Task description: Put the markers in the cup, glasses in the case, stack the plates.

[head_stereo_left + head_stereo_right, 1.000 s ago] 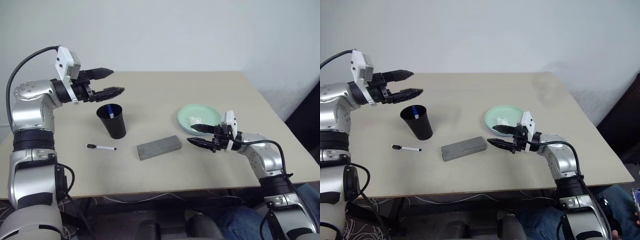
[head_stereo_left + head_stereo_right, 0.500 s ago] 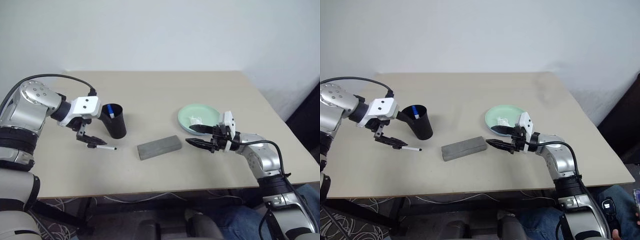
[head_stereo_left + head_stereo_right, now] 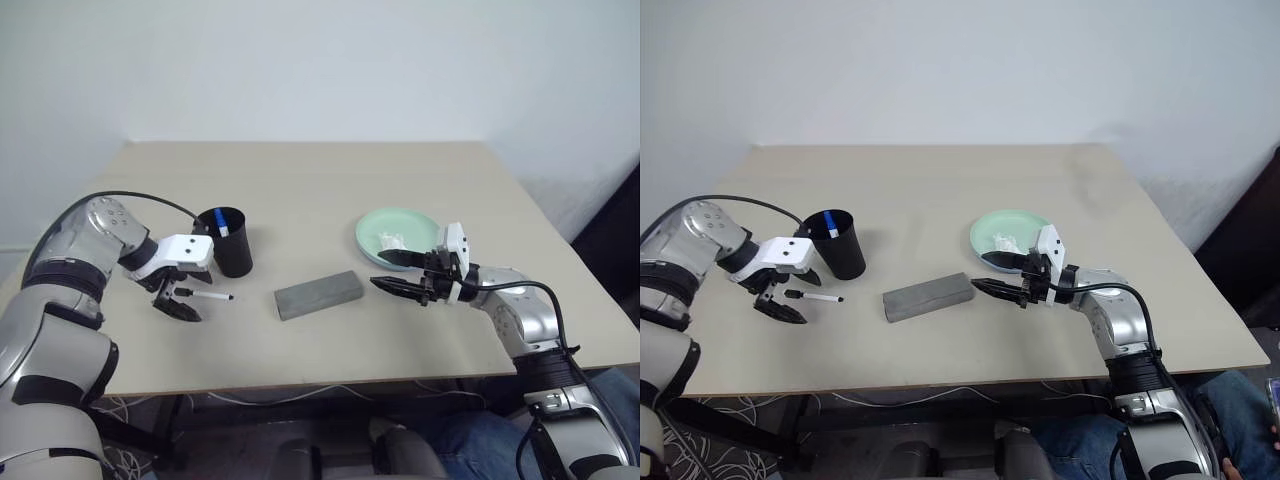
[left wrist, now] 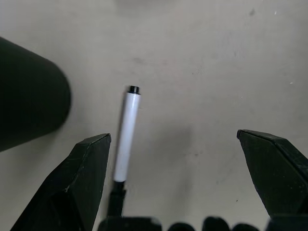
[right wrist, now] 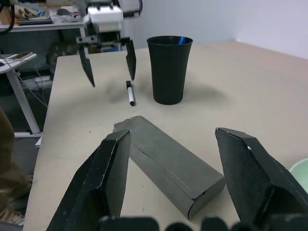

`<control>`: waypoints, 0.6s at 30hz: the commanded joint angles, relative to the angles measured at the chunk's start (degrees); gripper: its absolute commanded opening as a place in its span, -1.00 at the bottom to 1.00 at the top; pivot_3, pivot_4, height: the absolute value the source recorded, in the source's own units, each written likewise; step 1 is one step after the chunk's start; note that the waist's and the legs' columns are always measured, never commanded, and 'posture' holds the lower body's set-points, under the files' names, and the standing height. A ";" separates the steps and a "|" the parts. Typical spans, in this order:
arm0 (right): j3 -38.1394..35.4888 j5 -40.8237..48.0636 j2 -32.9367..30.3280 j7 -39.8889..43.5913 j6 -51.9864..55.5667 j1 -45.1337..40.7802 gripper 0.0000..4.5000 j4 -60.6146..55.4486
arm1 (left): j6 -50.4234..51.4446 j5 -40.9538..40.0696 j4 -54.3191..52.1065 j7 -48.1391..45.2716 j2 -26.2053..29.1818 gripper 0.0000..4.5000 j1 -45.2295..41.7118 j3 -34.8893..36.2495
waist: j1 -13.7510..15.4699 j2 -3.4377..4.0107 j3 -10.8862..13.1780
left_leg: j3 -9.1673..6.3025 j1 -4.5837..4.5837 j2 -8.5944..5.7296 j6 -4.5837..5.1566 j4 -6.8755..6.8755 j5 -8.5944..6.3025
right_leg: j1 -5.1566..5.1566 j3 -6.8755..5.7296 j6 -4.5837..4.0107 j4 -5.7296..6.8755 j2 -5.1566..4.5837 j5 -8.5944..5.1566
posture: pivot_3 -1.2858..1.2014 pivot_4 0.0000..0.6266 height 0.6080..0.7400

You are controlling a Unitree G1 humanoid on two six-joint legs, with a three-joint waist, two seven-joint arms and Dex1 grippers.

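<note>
Marker point(image 3: 205, 295), dark-tipped, lies flat on the worktop point(image 3: 330, 180), just left of the cup point(image 3: 227, 241) and apart from it. Second marker point(image 3: 218, 222), blue-capped, stands inside the cup, cap inside the rim.

Left hand point(image 3: 178, 300) points steeply down over the lying marker's dark end, fingers spread wide, nothing between them. In the left wrist view the marker point(image 4: 126, 134) lies close beside one finger point(image 4: 77, 185), well away from the other; contact not seen.

Case point(image 3: 317, 294) lies shut on the worktop, between the cup and the right hand point(image 3: 392, 270). Its long side runs slightly askew to the worktop's front edge.

Right hand is level, pointing toward the case, fingers apart and empty, tips near the case's right end but not touching.

Mint green plate point(image 3: 400, 236) sits just behind the right hand. Something white point(image 3: 390, 239) lies on it; too small to tell what. Whether a second plate lies under it cannot be told.

Glasses: not made out.
</note>
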 commanded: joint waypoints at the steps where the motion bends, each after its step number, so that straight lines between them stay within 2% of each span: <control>1: -1.08 0.36 -0.29 -0.28 -0.54 -1.80 0.36 -1.05 | -1.87 3.28 2.86 1.17 -1.12 0.99 -3.19 2.49 | 0.01 0.00 0.00 | 0.00 -0.02 0.00 0.00 0.00 0.00 | -0.02 0.00 0.01 0.00 0.00 0.01 | 0.03 -1.00 0.71; 9: -1.22 0.53 -0.78 -0.88 0.23 -0.16 0.36 -3.06 | -2.04 9.72 7.54 4.05 -4.41 0.99 -4.40 3.03 | 0.00 -0.01 0.00 | 0.00 -0.04 0.00 0.01 0.00 0.00 | -0.04 0.00 0.03 0.01 0.00 0.02 | 0.03 -1.00 0.71; 18: -1.52 0.97 -1.27 -1.68 1.10 0.77 0.36 -4.61 | -2.28 14.99 9.62 4.91 -5.32 0.99 -3.56 3.10 | 0.00 -0.01 -0.01 | 0.00 -0.04 0.00 0.00 0.00 0.00 | -0.05 0.00 0.03 0.02 0.00 0.02 | 0.03 -1.00 0.71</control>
